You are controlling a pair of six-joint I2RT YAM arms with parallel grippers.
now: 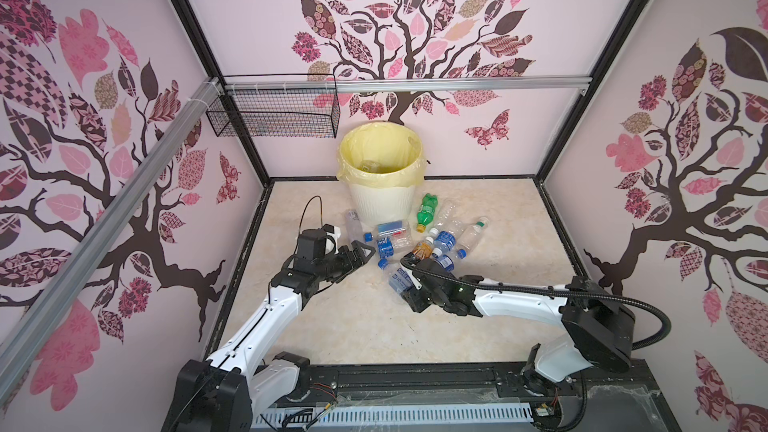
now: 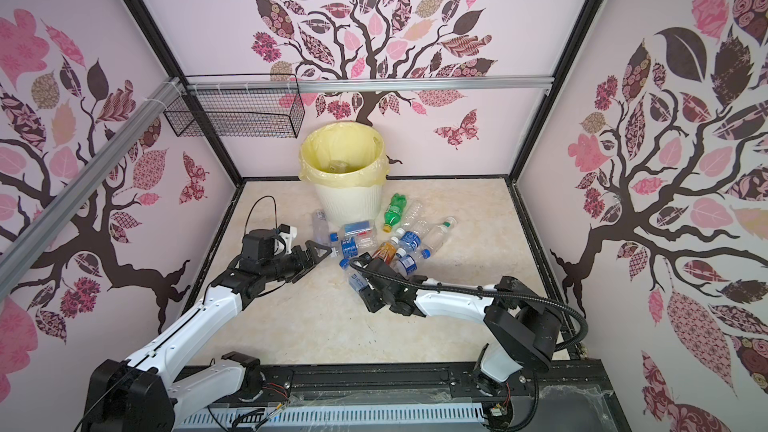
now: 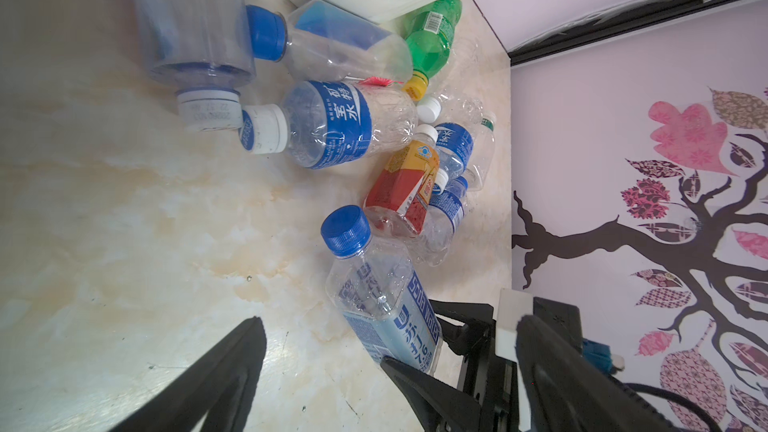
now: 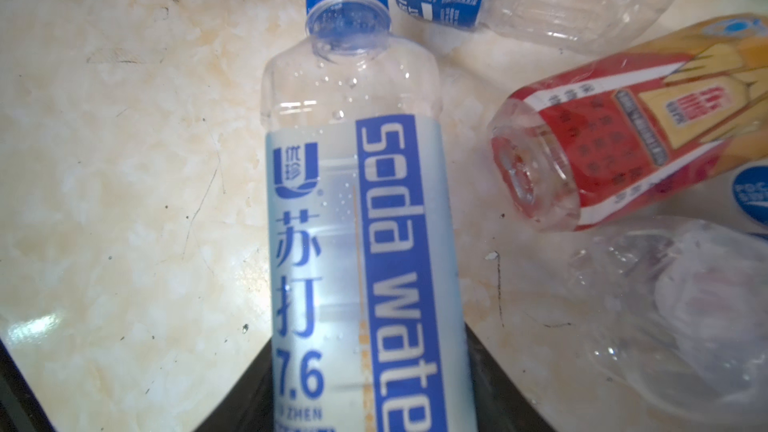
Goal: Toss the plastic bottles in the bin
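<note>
Low over the marble floor, my right gripper point(image 1: 409, 289) point(image 2: 368, 292) point(image 4: 370, 401) is shut on a clear soda water bottle point(image 1: 400, 278) point(image 2: 357, 282) point(image 4: 361, 209) point(image 3: 382, 297) with a blue cap, held by its lower half. Several other plastic bottles point(image 1: 446, 241) point(image 2: 409, 241) lie in a heap before the bin point(image 1: 380, 205) point(image 2: 347, 205). Among them are a green one point(image 1: 426, 209) point(image 3: 432, 35) and an amber-red one point(image 1: 422, 249) point(image 4: 602, 139). My left gripper point(image 1: 362, 253) point(image 2: 322, 252) point(image 3: 389, 320) is open and empty, left of the heap.
A black wire basket point(image 1: 274, 112) hangs on the back rail, left of and above the bin. Papered walls close in the floor on three sides. Bare floor point(image 1: 353, 326) stretches between the heap and the arms' base rail.
</note>
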